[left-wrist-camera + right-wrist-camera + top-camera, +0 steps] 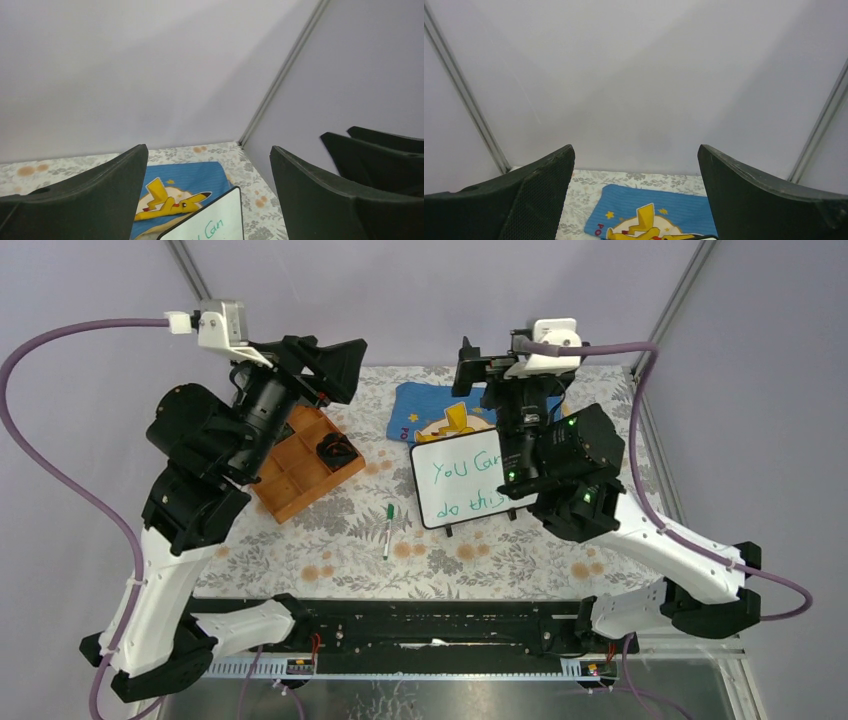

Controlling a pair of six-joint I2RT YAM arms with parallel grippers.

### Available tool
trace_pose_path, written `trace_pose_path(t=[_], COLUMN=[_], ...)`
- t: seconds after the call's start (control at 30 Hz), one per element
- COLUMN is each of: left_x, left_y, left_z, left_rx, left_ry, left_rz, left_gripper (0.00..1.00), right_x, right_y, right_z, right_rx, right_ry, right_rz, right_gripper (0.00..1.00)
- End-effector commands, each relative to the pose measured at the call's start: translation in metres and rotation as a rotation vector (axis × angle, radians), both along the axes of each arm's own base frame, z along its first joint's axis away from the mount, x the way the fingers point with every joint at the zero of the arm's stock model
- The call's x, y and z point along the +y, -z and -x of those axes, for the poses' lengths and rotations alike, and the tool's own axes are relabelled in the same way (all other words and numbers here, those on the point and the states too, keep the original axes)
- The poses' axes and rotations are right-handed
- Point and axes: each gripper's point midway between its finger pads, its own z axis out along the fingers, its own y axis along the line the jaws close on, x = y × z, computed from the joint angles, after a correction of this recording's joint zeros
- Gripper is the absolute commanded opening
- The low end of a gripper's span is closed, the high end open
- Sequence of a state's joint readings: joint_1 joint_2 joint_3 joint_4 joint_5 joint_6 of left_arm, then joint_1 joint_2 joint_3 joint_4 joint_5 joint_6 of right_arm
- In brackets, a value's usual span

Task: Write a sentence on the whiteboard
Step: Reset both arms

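Top external view: small white rectangular black-framed whiteboard (432, 498) w/ green handwritten sentence (447, 472) stands mid-table, partly under R arm. Prob. light, stiff, slick, tippy; grab frame edge, since ink smears. Left gripper (338, 365) & right gripper (478, 368) gape wide, empty.

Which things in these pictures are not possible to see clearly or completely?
- Top view: the right arm covers the ends of both lines of the sentence and the right edge of the whiteboard.
- Left wrist view: the bottom edge cuts the whiteboard; only "Can" shows.
- Top view: the black item in the wooden tray is too small to identify.
- Right wrist view: the bottom edge cuts off the print of the blue cloth.
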State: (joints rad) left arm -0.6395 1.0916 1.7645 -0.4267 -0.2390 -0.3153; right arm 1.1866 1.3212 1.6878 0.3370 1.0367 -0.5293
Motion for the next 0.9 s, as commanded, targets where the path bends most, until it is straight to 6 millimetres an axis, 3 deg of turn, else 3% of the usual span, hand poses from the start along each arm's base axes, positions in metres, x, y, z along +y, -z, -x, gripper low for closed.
trace_pose_path(t=[0.0, 0.1, 0.13, 0.23, 0.37, 0.57, 0.87], left_x=[0.006, 0.017, 0.021, 0.035, 0.052, 0.072, 0.074], left_y=[-0.03, -0.036, -0.04, -0.051, -0.058, -0.055, -0.051], left_z=[0.017, 0.022, 0.024, 0.027, 0.027, 0.022, 0.021], left_rx=[-0.122, -0.159, -0.173, -0.196, -0.183, -0.144, -0.144], left_ry=[0.028, -0.005, -0.016, -0.072, -0.145, -0.24, -0.253], left_rz=[0.044, 0.06, 0.067, 0.094, 0.165, 0.295, 0.274], left_gripper=[0.99, 0.99, 0.99, 0.99, 0.99, 0.99, 0.99], right_x=[-0.014, -0.001, -0.005, -0.034, -0.062, -0.066, -0.075], right_y=[-0.012, -0.001, -0.004, -0.014, -0.019, -0.018, -0.02], right_z=[0.011, 0.03, 0.037, 0.045, 0.042, 0.042, 0.045], right_rx=[-0.039, -0.1, -0.135, -0.165, -0.154, -0.148, -0.163], right_ry=[-0.006, -0.217, -0.258, -0.233, -0.12, -0.104, -0.1], right_rz=[-0.007, 0.042, 0.011, -0.142, -0.169, -0.162, -0.169], right_gripper=[1.0, 1.0, 1.0, 1.0, 1.0, 1.0, 1.0])
